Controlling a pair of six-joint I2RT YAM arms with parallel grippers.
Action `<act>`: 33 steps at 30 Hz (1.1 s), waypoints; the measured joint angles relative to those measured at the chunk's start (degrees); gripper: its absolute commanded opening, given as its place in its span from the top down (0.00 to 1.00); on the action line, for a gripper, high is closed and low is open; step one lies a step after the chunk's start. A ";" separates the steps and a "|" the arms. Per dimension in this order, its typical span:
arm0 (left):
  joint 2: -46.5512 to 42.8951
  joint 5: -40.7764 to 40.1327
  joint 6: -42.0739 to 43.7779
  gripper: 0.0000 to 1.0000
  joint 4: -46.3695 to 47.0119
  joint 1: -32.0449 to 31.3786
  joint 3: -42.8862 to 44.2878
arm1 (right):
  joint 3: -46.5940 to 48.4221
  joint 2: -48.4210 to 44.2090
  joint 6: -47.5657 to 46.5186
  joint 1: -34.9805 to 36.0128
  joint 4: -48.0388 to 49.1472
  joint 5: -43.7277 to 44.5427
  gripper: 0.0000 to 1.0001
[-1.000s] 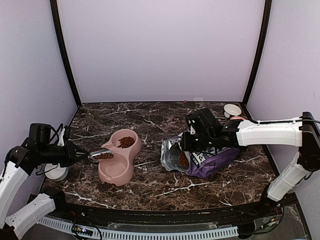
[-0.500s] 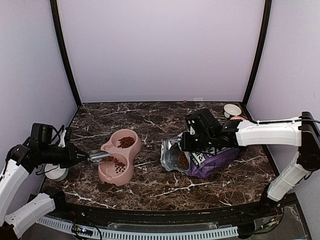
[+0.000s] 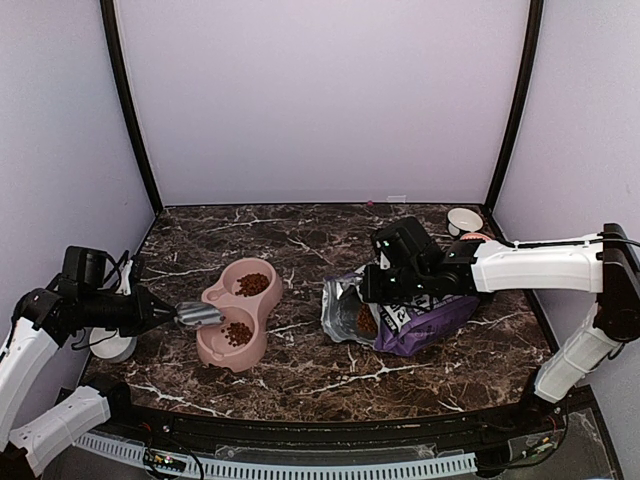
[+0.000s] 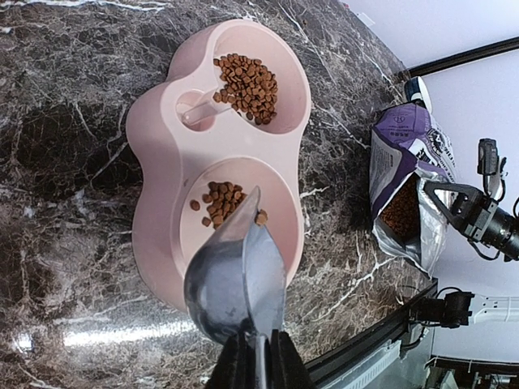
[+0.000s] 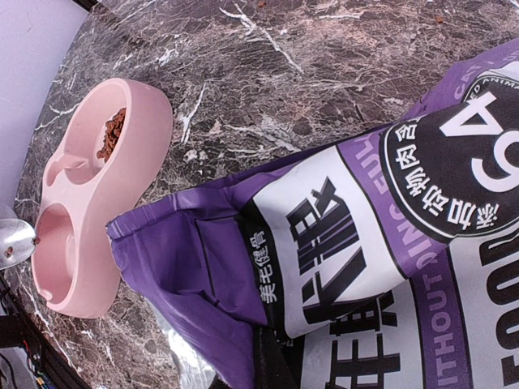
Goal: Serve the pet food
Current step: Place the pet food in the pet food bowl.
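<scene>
A pink double bowl (image 3: 212, 347) sits left of centre, and pet food (image 3: 237, 333) lies in its near cup and in its far cup (image 3: 252, 284). My left gripper (image 3: 165, 313) is shut on the handle of a metal scoop (image 3: 200, 316), which is tipped over the near cup. In the left wrist view the scoop (image 4: 235, 279) looks almost empty, with one pellet at its lip above the pet food (image 4: 220, 203). My right gripper (image 3: 375, 290) is shut on the rim of the purple-and-white bag (image 3: 430, 315), whose mouth shows more kibble (image 3: 366, 320). In the right wrist view the bag (image 5: 365, 235) fills the lower right and hides the fingers.
A small white bowl (image 3: 464, 221) stands at the back right corner. A white round object (image 3: 110, 345) lies under my left arm at the table's left edge. Black frame posts rise at both back corners. The bag lies right of the pink bowl (image 5: 81, 243).
The scoop was full over the near cup and has tipped. Its kibble now lies in that cup. The right arm and the bag have not moved.
</scene>
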 measured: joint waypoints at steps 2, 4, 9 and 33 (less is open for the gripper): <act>0.02 -0.13 0.07 1.00 0.00 0.00 0.00 | 0.00 0.00 0.02 -0.02 0.00 0.00 1.00; 0.22 -0.39 0.11 1.00 0.00 -0.09 0.00 | 0.00 0.00 0.07 -0.02 0.02 0.00 1.00; 2.08 -1.42 0.09 1.00 0.04 -1.27 0.00 | -0.02 0.00 0.20 -0.02 0.04 0.00 1.00; 7.96 -12.59 -1.64 1.00 -3.48 -11.91 3.89 | -0.52 -0.02 0.24 -0.02 0.76 0.00 1.00</act>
